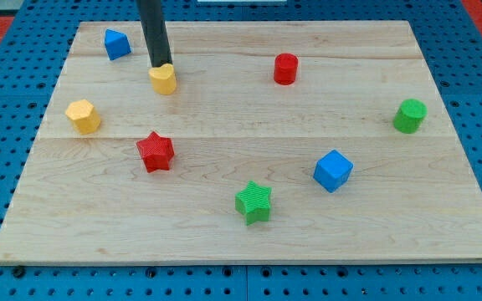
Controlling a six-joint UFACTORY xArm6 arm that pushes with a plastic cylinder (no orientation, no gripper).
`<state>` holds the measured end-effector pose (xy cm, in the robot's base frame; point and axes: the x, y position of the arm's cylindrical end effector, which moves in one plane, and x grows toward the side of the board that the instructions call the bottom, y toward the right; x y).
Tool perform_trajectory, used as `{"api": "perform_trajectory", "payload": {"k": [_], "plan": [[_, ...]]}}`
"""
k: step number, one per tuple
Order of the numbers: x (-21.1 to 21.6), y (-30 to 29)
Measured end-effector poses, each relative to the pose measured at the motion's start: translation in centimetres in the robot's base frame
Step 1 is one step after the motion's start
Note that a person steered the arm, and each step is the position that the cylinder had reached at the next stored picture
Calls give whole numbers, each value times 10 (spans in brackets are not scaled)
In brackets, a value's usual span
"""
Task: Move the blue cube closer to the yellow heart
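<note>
My tip (158,65) touches the yellow heart (164,79) at the view's top; the blue cube (333,170) lies well apart, lower right.

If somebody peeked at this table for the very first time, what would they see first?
Probably the dark rod coming down from the view's top, with my tip right at the yellow heart near the board's upper left. Next, the bright blocks spread over the wooden board: a blue cube towards the lower right, a red star left of centre, and a green star near the bottom.
</note>
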<state>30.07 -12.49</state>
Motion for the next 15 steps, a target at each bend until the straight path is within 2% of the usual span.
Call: {"api": "perform_trajectory", "payload": {"k": [2, 3, 4, 5, 6, 7, 8, 9, 10, 11, 12, 13, 15], "plan": [[0, 0], [9, 31], [46, 116], [122, 175], [118, 272], [199, 343], [211, 288], [186, 193], [197, 169], [227, 190], [211, 123], [182, 100], [63, 61]]}}
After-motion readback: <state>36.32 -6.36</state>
